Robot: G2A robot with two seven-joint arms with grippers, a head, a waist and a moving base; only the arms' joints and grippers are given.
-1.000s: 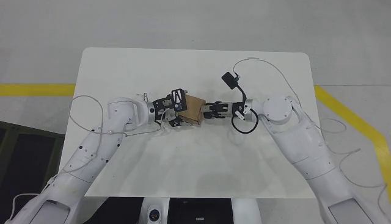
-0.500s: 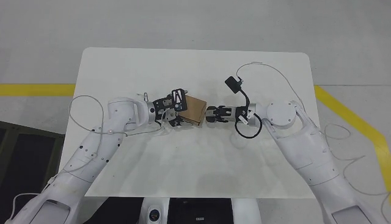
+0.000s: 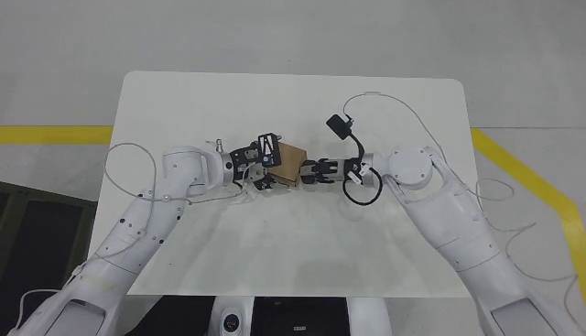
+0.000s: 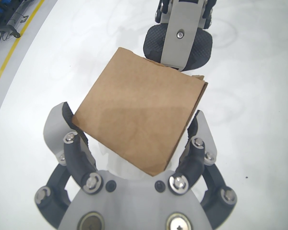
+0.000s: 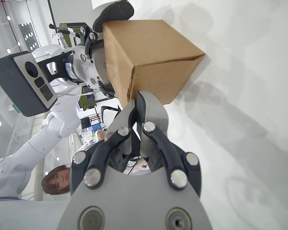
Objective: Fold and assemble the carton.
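Note:
The brown carton (image 3: 291, 162) stands as a closed-looking box at the middle of the white table (image 3: 183, 98). My left gripper (image 3: 264, 164) is open around the carton (image 4: 139, 118), one finger (image 4: 62, 120) on each side. My right gripper (image 3: 309, 171) is on the opposite side, shut, its fingertips (image 5: 138, 101) pressed together at the carton's (image 5: 153, 58) corrugated end edge. In the left wrist view, the right gripper (image 4: 180, 48) touches the carton's far edge. The left gripper (image 5: 96, 48) shows behind the carton in the right wrist view.
Thin cables (image 3: 403, 98) loop over the table near both arms. A small black camera unit (image 3: 341, 124) sticks out above the right wrist. Bare table lies in front of and behind the carton. A yellow floor line (image 3: 55, 135) runs beside the table.
My right gripper drew back a little from the carton half a second ago and is now against its end again. The left gripper and the carton have not moved.

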